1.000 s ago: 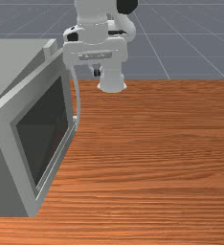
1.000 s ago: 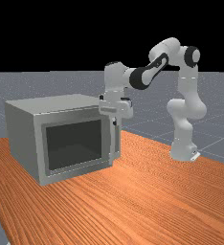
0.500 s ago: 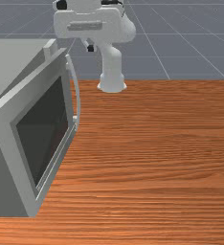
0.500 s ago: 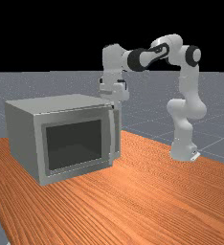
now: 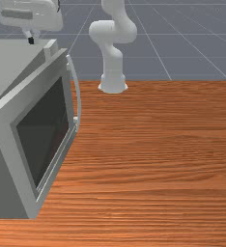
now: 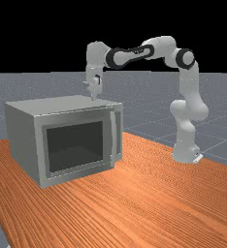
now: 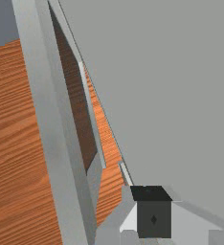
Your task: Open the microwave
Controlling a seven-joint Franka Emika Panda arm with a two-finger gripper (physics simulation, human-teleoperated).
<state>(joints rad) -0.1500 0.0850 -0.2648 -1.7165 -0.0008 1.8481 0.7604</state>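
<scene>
The microwave stands at the front view's left, its door slightly ajar. A narrow wedge separates the door's top edge from the body. The curved handle runs down the door's far edge, with nothing around it. My gripper hangs above the microwave's top, away from the handle. In the far view the gripper points down over the top, behind the door. Below the gripper in the wrist view lie the grey top and the door, with wood visible between them.
The wooden table extends across the front view's right side. The arm's base stands at the far view's right, and the forearm reaches high over the table.
From beside the handle, my hand has risen and travelled toward the front view's left, over the microwave's top. It has also turned in the far view. The door has kept its angle.
</scene>
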